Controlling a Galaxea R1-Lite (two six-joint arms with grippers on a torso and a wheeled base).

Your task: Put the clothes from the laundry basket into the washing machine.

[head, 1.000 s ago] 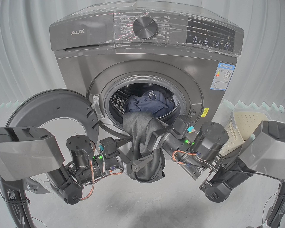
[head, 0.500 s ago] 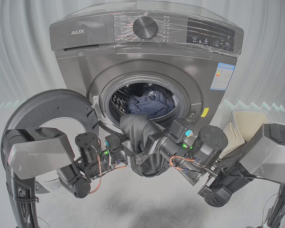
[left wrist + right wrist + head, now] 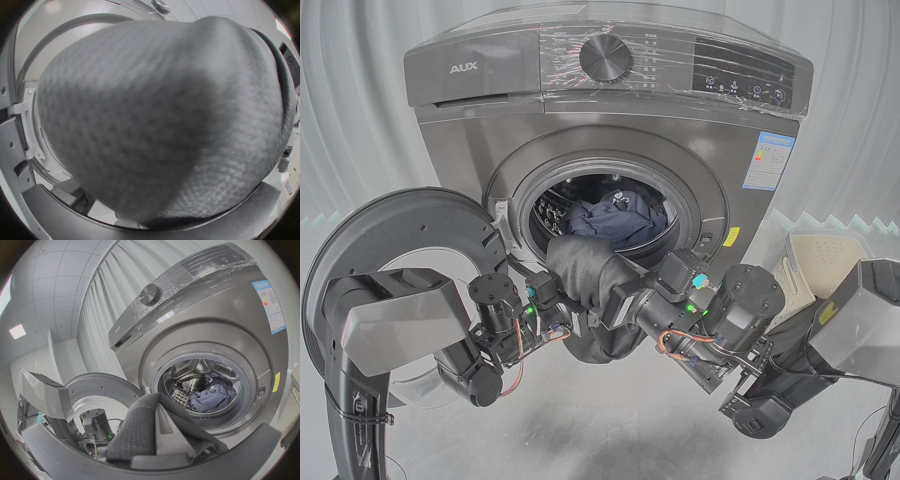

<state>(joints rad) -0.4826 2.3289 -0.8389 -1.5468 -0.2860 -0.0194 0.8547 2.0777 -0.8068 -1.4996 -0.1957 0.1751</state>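
Evidently the dark garment (image 3: pixel 581 269) drapes over the right hand (image 3: pixel 155 415); clenched on it.

The washing machine (image 3: pixel 469 140) has a grey metal shell with a smooth satin sheen. Wrinkled, glossy clear plastic film (image 3: pixel 569 62) wraps its control panel around a brushed metal dial (image 3: pixel 604 57). Its drum (image 3: pixel 200 368) is polished, perforated metal. The 2 garments differ: the dark grey garment (image 3: pixel 584 269) is matt cloth with a coarse, dimpled knit, while the navy garment (image 3: pixel 619 215) is smoother, creased cloth. The door (image 3: pixel 406 225) has a matt dark plastic ring. The laundry basket (image 3: pixel 819 256) is matt cream plastic pierced with small holes. The floor (image 3: pixel 600 419) is smooth with a dull shine.
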